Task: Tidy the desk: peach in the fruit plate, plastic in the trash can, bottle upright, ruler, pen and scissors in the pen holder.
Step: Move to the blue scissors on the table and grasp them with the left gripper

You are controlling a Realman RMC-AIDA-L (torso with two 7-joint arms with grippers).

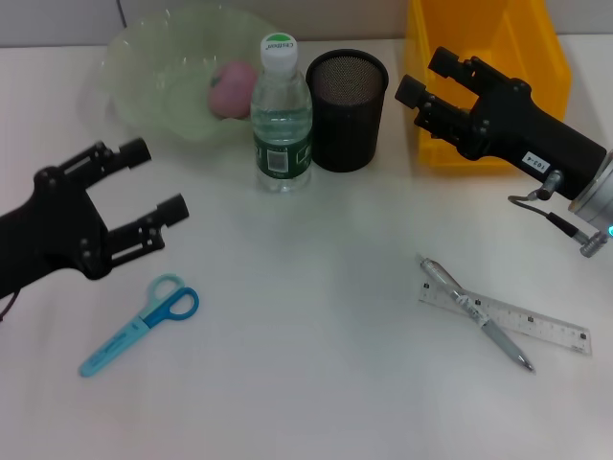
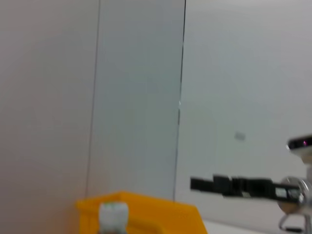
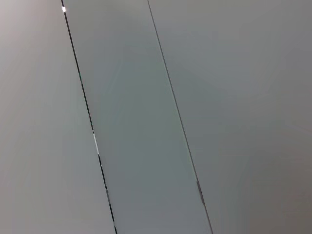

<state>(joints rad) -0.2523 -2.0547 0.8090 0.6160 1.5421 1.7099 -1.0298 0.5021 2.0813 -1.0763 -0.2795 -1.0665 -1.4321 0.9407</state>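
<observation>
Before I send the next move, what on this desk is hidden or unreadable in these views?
- Inside of the yellow bin: head view, cut by the top edge and partly covered by the right gripper; any plastic there can't be seen.
- Bottom of the mesh pen holder: head view, too dark to tell.
- Peach: partly behind the water bottle.
- Ruler markings: too small.
- Right wrist view: only wall.
- Left gripper: open above the scissors.
</observation>
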